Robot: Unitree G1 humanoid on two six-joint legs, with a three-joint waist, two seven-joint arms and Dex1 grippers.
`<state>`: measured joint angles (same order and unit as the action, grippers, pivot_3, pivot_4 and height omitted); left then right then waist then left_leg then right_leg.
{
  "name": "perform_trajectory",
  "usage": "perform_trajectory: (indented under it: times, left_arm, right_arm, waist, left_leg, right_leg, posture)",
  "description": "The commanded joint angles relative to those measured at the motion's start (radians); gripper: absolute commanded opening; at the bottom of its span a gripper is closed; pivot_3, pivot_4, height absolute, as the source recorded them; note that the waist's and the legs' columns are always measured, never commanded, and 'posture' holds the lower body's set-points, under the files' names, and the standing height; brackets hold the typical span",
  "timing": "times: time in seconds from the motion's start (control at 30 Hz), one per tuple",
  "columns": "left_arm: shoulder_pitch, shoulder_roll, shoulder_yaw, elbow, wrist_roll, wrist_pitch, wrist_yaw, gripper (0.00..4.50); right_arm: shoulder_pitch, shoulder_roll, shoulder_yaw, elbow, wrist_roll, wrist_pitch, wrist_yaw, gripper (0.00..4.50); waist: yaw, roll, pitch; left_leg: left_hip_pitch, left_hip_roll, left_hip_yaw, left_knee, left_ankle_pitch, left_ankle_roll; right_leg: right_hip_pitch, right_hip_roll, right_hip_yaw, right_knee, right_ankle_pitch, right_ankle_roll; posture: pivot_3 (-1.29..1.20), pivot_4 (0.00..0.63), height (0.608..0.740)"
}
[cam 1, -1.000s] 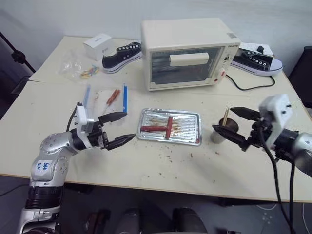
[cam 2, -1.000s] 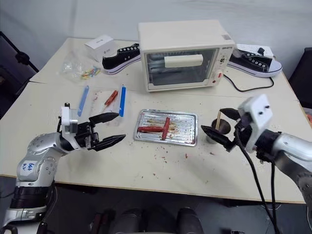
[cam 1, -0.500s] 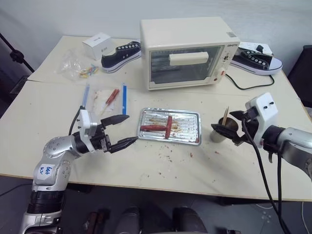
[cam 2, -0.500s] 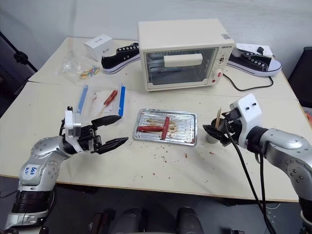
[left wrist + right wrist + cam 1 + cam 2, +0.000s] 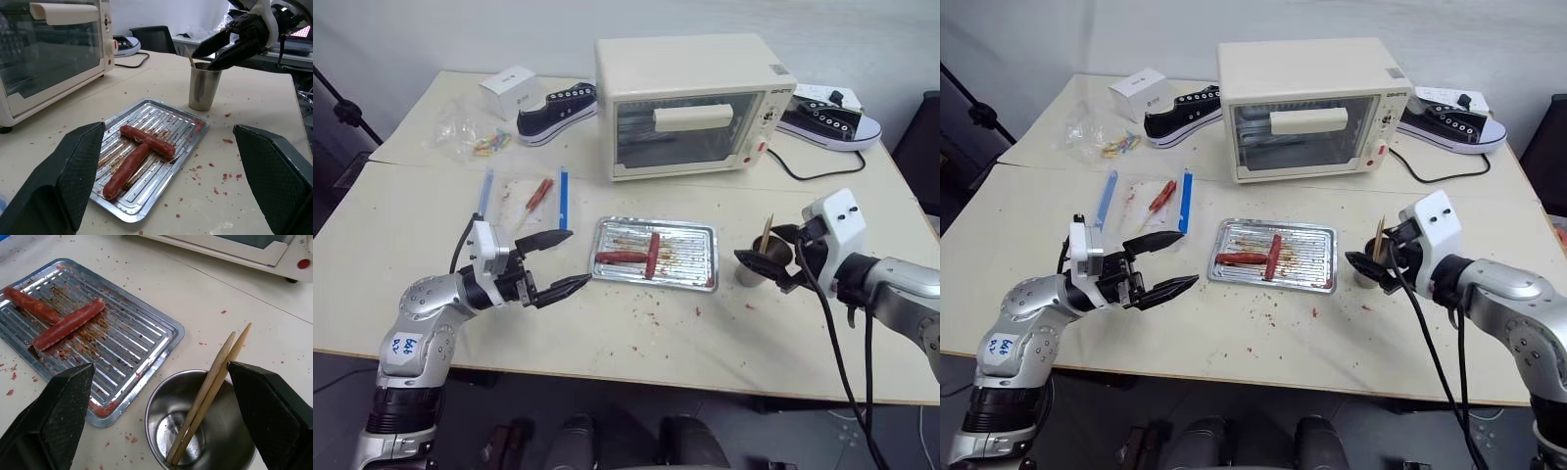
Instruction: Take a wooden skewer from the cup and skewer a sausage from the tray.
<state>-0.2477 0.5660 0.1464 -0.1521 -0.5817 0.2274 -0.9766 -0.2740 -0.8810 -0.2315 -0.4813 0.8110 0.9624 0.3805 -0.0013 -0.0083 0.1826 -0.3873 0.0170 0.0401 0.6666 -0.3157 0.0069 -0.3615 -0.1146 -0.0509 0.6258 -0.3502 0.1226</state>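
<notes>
1. Two arms reach in from the lower corners of the head view, forearms held low over the worktop (image 5: 636, 343). The left end effector (image 5: 556, 261) sits at lower left, fingers spread wide and empty, pointing toward the tray (image 5: 702, 238) at mid-frame.
2. The right end effector (image 5: 766, 253) comes in from the right edge, angled slightly down, its fingers parted on either side of the cup (image 5: 205, 428) without gripping anything (the wrist camera looks straight into the cup's mouth).
3. The cup stands right of centre, just right of the tray, holding two wooden skewers; the wooden skewer (image 5: 208, 391) leans against the rim with its twin alongside, both tips sticking out above the cup.
4. The tray holds two sausages: the sausage (image 5: 652, 253) lies across the end of the other one (image 5: 619, 258), touching it in a T shape. Brown grease streaks the ridged bottom.
5. The pale worktop is speckled with red crumbs around the tray. A cream toaster oven (image 5: 690, 108) stands at upper centre, a black sneaker (image 5: 556, 113) to its left and another (image 5: 827, 120) to its right, a small white box (image 5: 509, 90) at upper left, and a clear bag with blue edges (image 5: 524, 196) left of the tray.
</notes>
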Motion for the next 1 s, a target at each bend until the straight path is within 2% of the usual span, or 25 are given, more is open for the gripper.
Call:
perform_trajectory:
  times: [0.03,0.83,0.9,1.0]
  left_arm:
    - [0.006,0.004,0.008,-0.044,0.002,-0.009,0.007,4.44]
    - [0.004,-0.001,0.0,-0.032,0.016,-0.019,0.015,4.44]
    - [0.004,-0.002,-0.001,-0.03,0.019,-0.021,0.015,4.5]
    - [0.005,-0.003,0.001,-0.031,0.021,-0.021,0.016,4.5]
  right_arm:
    - [-0.022,0.017,0.007,-0.011,-0.015,-0.003,0.01,4.5]
    - [-0.023,0.018,0.021,0.031,-0.113,-0.043,0.127,4.5]
    - [-0.023,0.027,0.016,0.038,-0.121,-0.054,0.136,4.1]
    - [-0.03,0.038,0.011,0.046,-0.123,-0.058,0.145,3.23]
  waist:
    - [-0.001,0.0,0.0]
    - [0.0,0.0,0.0]
    - [0.0,0.0,0.0]
    - [0.0,0.0,0.0]
  left_leg:
    - [0.0,0.0,0.0,0.0,0.0,0.0]
    - [0.0,-0.001,0.0,0.0,0.0,0.0]
    - [0.0,-0.001,0.0,0.0,0.0,0.0]
    - [0.0,-0.001,0.0,0.0,0.0,0.0]
  right_leg:
    - [0.0,0.0,0.0,0.0,0.0,0.0]
    - [0.0,0.0,0.0,0.0,0.0,0.0]
    - [0.0,0.0,0.0,0.0,0.0,0.0]
    - [0.0,0.0,-0.001,0.0,0.0,0.0]
  posture:
    - [0.0,0.15,0.74]
    - [0.0,0.15,0.74]
    - [0.0,0.15,0.74]
    - [0.0,0.15,0.74]
